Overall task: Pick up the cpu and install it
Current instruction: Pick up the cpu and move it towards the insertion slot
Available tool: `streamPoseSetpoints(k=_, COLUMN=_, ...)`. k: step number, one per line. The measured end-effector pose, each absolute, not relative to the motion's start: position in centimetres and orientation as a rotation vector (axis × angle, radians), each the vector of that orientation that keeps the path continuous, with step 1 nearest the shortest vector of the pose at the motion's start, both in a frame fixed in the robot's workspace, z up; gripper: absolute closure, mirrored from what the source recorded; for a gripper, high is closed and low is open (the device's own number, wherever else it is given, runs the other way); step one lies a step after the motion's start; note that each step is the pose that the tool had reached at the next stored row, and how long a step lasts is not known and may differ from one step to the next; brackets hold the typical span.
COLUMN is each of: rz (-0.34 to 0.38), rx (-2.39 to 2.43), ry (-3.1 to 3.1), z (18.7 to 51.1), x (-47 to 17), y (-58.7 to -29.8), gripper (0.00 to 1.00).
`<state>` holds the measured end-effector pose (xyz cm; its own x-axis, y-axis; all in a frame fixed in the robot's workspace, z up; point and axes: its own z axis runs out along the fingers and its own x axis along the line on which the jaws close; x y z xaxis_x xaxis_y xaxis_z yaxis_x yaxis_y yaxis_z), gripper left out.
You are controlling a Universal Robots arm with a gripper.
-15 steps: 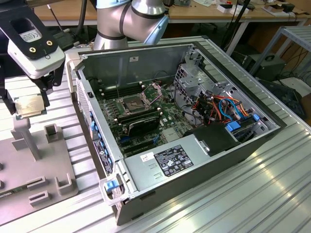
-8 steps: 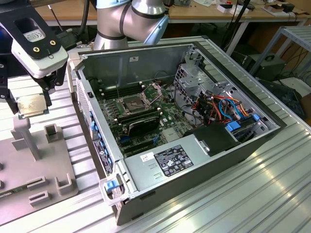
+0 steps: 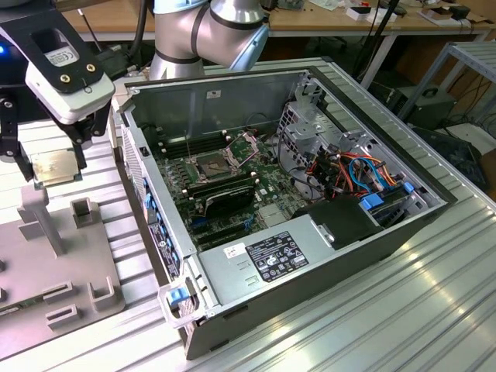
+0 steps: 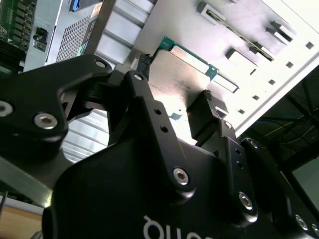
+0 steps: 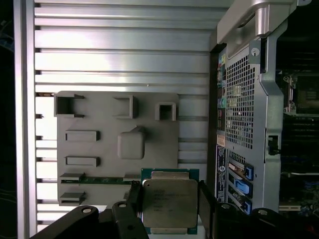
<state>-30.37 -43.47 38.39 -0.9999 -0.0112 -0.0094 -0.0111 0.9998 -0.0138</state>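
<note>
Silver-grey cpu (image 5: pixel 169 205) edged green, black end effector (image 5: pixel 169 193), grey fixture plate (image 5: pixel 99 149), ribbed silver table (image 5: pixel 124 50)

Exterior view: open computer case (image 3: pixel 225 97) sits on ribbed aluminium table (image 3: pixel 403 310). Inside, power supply (image 3: pixel 267 260) at 6 o'clock, coloured cables (image 3: pixel 353 167) at 3 o'clock. Grey fixture plate (image 3: pixel 70 271) lies at 8 o'clock of the case.

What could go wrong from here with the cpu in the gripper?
1. The gripper pinches the cpu only by two edges; a slip would likely drop it on the grey fixture plate.
2. The case wall stands between it and the open socket; a low path could clip it.
3. Memory sticks crowd the socket; clearance looks tight.
</note>
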Motion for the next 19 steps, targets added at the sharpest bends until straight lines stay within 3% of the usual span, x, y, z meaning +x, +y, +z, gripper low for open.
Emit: streamPoseSetpoints(k=19, rz=-0.022, rx=-0.017, ry=3.132, z=38.39, x=-29.65, y=-43.47, gripper=0.45)
